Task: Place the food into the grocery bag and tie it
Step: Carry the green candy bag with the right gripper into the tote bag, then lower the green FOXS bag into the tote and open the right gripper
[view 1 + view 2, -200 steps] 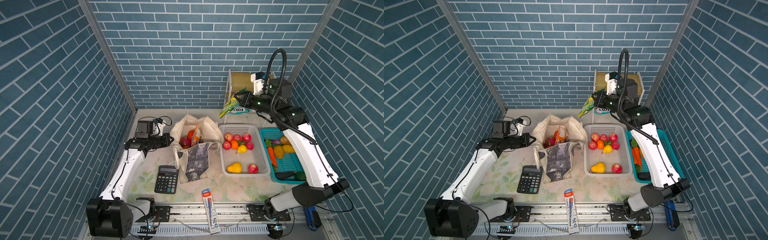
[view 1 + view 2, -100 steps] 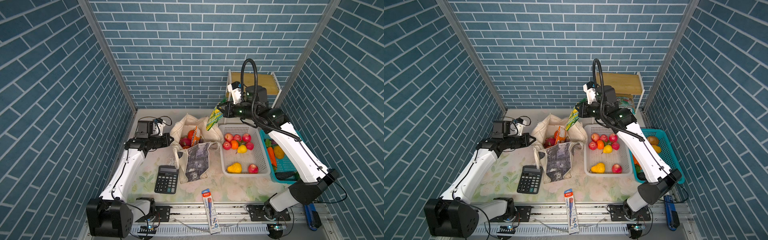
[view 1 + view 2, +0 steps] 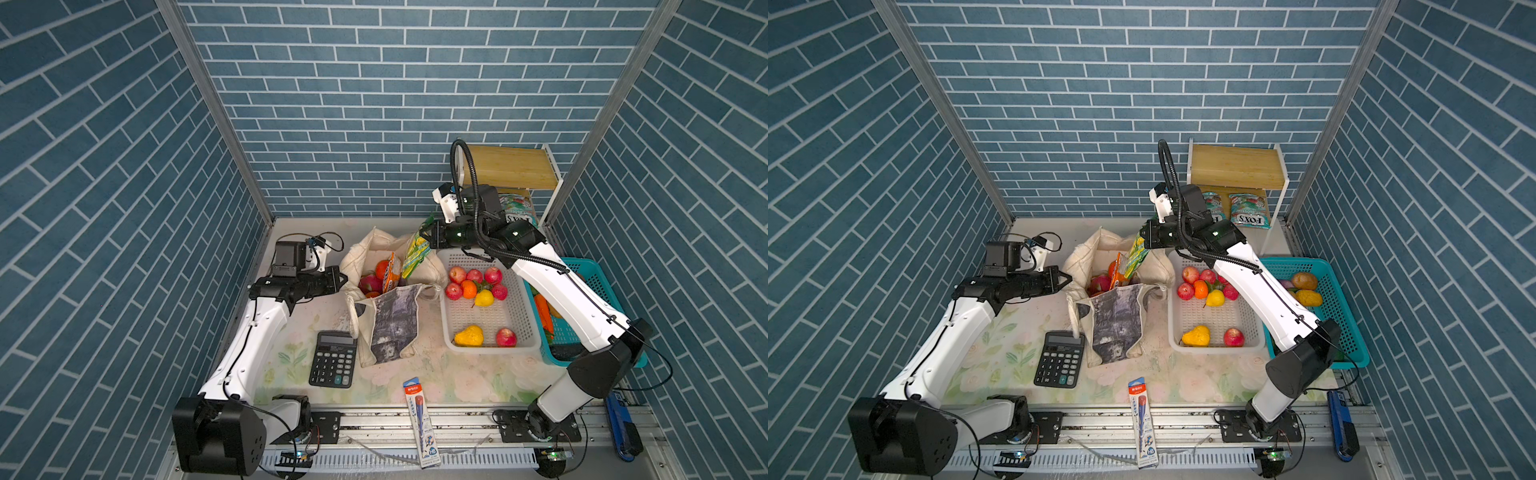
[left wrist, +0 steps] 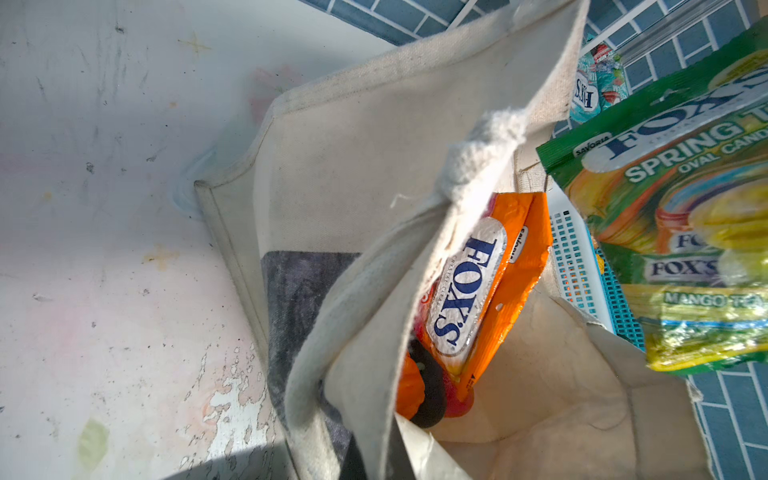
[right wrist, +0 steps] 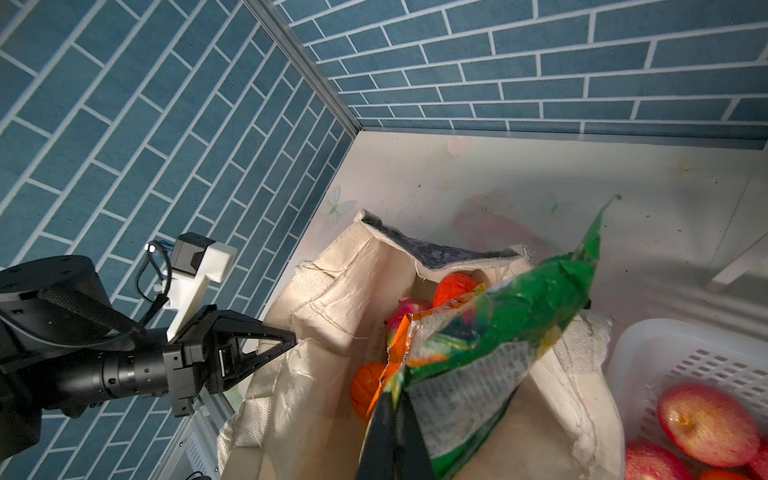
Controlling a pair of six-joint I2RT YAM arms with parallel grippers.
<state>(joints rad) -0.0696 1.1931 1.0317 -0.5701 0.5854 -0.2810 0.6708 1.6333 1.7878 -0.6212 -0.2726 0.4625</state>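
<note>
Your grocery bag point(image 3: 392, 328) stands just left of the table's middle with its mouth up. Its printed front sags toward 6 o'clock and a strap handle point(image 3: 353, 318) hangs loose, so tying looks like a later step. The white basket point(image 3: 486, 322) sits just beside it at 3 o'clock.

The mouth gapes because your left gripper point(image 3: 343, 281) comes in from 9 o'clock. Its fingers are pressed together on the rim there, apparently nipping the cloth so that wall stands up.

Your right gripper point(image 3: 423, 237) reaches in from 2 o'clock, its fingers pinching one end of the green candy packet point(image 3: 415, 255). The packet hangs tilted over the opening at the bag's 1 o'clock. You cannot tell whether its lower end is below the rim. Held by an end, it should slide in narrow side first.

Inside, an orange candy packet point(image 3: 390, 272) stands on edge, with a dragon fruit point(image 3: 370, 284) and an orange point(image 3: 382, 268) beside it. The free room is toward 3 o'clock.
</note>
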